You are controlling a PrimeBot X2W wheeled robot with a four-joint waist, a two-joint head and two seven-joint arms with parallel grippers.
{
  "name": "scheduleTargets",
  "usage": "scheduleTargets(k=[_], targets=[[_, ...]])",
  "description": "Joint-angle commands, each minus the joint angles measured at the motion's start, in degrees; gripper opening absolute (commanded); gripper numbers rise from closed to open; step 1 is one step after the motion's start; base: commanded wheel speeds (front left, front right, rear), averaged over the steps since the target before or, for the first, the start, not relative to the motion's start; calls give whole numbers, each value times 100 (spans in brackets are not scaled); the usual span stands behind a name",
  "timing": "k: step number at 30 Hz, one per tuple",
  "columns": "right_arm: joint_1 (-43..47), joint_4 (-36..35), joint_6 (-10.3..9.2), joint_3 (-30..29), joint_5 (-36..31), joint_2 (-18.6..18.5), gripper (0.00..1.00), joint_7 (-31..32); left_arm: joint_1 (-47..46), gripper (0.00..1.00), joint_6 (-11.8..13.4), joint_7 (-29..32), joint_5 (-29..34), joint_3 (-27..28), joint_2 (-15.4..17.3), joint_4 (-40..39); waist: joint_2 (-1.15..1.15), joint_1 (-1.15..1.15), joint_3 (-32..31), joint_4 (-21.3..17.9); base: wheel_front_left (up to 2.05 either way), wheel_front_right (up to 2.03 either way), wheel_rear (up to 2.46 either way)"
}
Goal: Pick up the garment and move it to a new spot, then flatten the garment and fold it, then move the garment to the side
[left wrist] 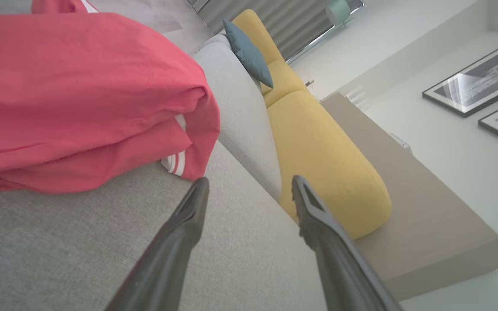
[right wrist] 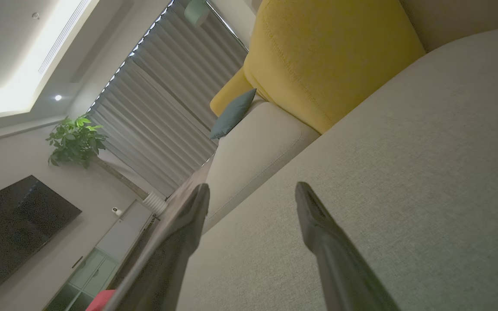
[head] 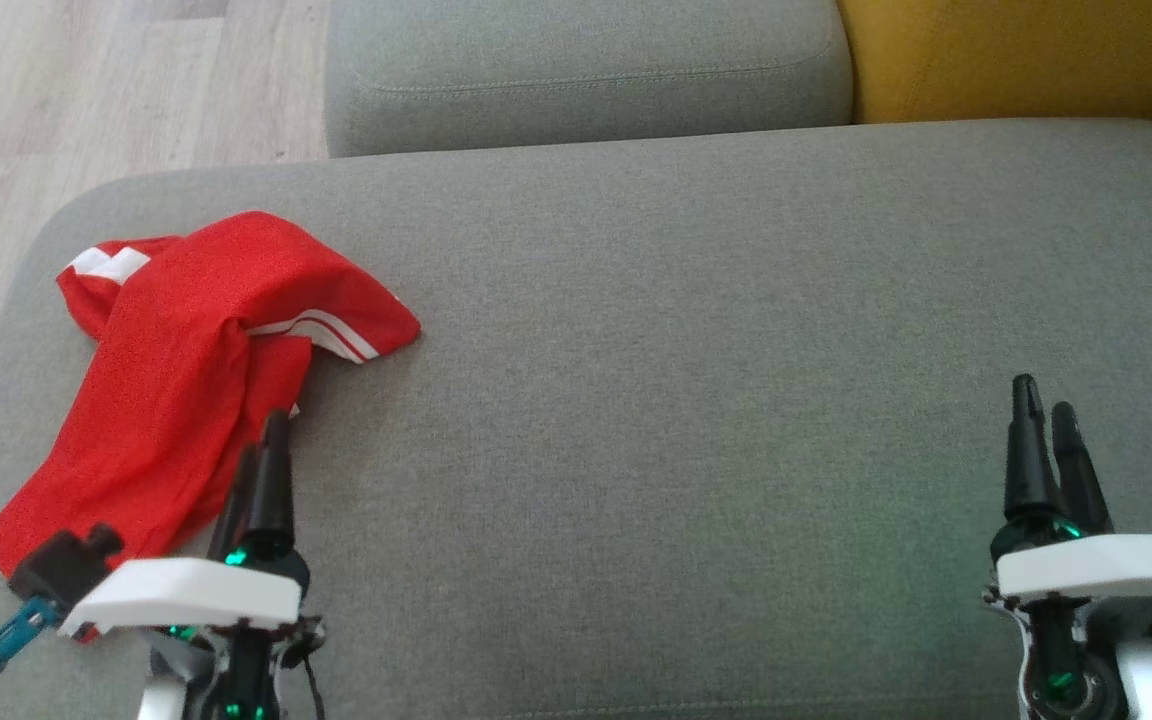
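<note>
while the crumpled red garment (head: pixel 191 370) with white stripes lies at the left end of the sofa seat (head: pixel 686 400), the left fingers (head: pixel 271 480), just beside it, and the right fingers (head: pixel 1026 450) gape wide, empty.

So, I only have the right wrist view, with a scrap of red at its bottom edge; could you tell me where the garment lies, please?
Observer: The red garment lies at the left end of the grey seat cushion.
Operator: Thank you; is the left gripper holding it?
Observer: No, the left gripper is open and empty, its fingers over bare cushion beside the white-striped hem.
Operator: Is it folded yet?
Observer: No, it is bunched in loose layers, not flat.
</note>
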Motion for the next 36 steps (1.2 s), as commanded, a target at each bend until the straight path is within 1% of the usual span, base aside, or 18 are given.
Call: scheduleTargets(k=[1, 9, 12, 13, 16, 17, 27, 36], targets=[[-193, -265, 12, 97, -191, -35, 100, -68, -255, 100, 7, -66, 177, 41, 74, -245, 0, 0, 0, 0, 0, 0, 0], [-182, -307, 13, 217, -980, -38, 100, -203, -275, 100, 93, -200, 1063, -267, 80, -255, 0, 0, 6, -2, 0, 0, 0], [-171, -336, 14, 262, -1257, -39, 100, -254, -283, 100, 159, -250, 1353, -357, 82, -296, 0, 0, 6, -11, 0, 0, 0], [-158, -356, 14, 310, -1445, -39, 100, -288, -289, 100, 210, -284, 1532, -405, 83, -327, 0, 0, 6, -18, 0, 0, 0], [-139, -384, 15, 385, -1724, -40, 100, -338, -294, 100, 276, -334, 1807, -470, 85, -366, 0, 0, -1, -33, 0, 0, 0], [-139, -384, 15, 385, -1724, -40, 100, -338, -294, 100, 276, -334, 1807, -470, 85, -366, 0, 0, -1, -33, 0, 0, 0], [-101, -434, 16, 536, -2670, -43, 100, -507, -278, 100, 487, -501, 2664, -657, 122, -454, 0, 0, -40, -50, 0, 0, 0], [-84, -467, 18, 643, -3449, -46, 100, -659, -282, 100, 763, -652, 3421, -880, 235, -474, 0, 0, -38, -47, 0, 0, 0]])
